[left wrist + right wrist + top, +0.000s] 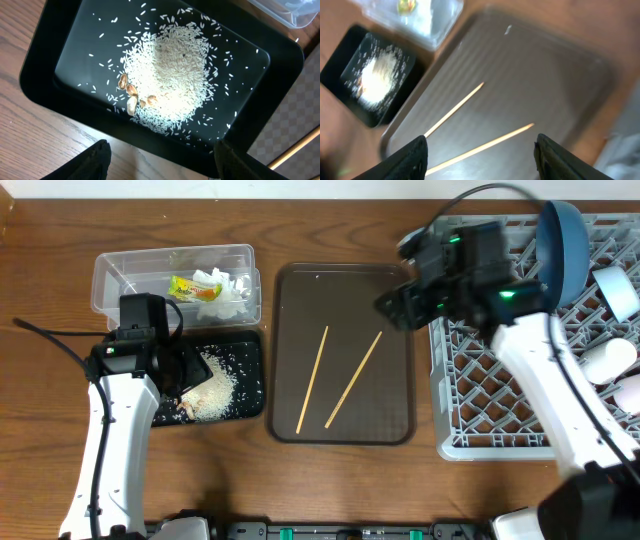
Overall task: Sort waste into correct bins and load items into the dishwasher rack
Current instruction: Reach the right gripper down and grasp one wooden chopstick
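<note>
L gripper hung w/ fingers spread, nothing btw them, well above the left part of the black tray. In that tray lay a heap of rice scraps w/ stray grains all round and a few brown bits at the heap's edge. Beside it stood the clear box, holding the tissue and the yellow-green wrapper.

R gripper was also spread and empty, over the brown serving tray. Two chopsticks lay on that tray, apart, both slanted the same way. To the R sat the dishwasher rack, w/ the dark-blue plate upright in its far part. Pale items at the rack's R edge were too cut off to tell.
</note>
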